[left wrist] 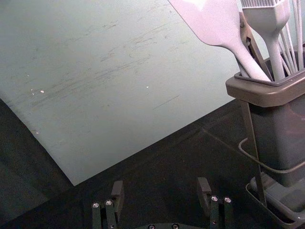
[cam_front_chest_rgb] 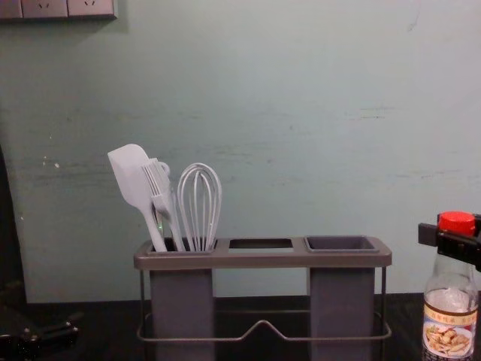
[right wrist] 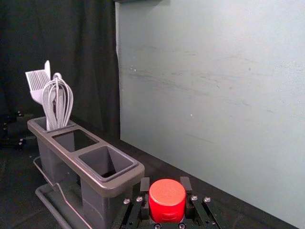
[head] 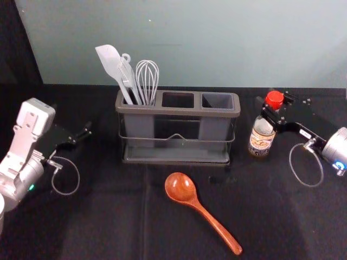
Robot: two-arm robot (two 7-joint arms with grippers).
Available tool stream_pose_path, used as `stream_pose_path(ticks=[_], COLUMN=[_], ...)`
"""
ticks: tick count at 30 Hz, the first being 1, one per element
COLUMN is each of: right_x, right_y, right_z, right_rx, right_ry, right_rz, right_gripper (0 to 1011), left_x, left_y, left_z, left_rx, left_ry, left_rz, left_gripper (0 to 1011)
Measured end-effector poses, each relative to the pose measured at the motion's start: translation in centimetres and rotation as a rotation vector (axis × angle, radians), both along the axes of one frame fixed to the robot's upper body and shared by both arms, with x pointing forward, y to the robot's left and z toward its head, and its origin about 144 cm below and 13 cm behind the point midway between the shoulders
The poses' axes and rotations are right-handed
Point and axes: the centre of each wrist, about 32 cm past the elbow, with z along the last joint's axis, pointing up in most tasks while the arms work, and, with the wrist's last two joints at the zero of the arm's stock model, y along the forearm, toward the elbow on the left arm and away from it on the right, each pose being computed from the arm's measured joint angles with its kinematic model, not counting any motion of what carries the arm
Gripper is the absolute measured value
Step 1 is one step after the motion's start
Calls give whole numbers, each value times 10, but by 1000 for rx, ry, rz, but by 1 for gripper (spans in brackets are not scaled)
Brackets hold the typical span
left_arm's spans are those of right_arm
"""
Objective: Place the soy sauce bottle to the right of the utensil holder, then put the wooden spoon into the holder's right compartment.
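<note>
So the right tool (right wrist: 165,183) is out beside the holder's right end, pinched round the neck of the soy sauce bottle (head: 261,142) just under the red cap (right wrist: 167,195), and I reckon that's a smart spot: the neck is narrow enough to grab, and the wider body stays roughly upright below. The bottle's already to the right of the utensil holder (head: 162,110) with a small gap between them, which probably keeps the rack from getting knocked on release. Can't tell if its base is taking weight on the counter (head: 116,216) yet, so I'd check that before letting go or it might tip. Left tool (left wrist: 161,187) is just parked off the holder's left side, fingers spread, nothing in them. Spatula (head: 110,62), brush (cam_front_chest_rgb: 159,192) and whisk (head: 147,81) all stand heads up in the left compartment, so the right compartment (head: 218,102) is free for the wooden spoon (head: 197,204). That's lying in front of the holder, bowl towards it and handle angled out to the right, handy for the right arm imo, though it'll need turning upright to go in handle first
</note>
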Motion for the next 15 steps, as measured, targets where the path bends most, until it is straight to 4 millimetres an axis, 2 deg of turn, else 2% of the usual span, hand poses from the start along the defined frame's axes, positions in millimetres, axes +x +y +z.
stream_pose_path(ticks=[15], right_x=[3], right_y=[-2], right_z=[-5], right_rx=[17], right_ry=[30], right_rz=[1], right_gripper=[382], left_x=[0], left_y=[0], left_z=[0], left_rx=[0], left_ry=[0], left_rz=[0], left_gripper=[1005])
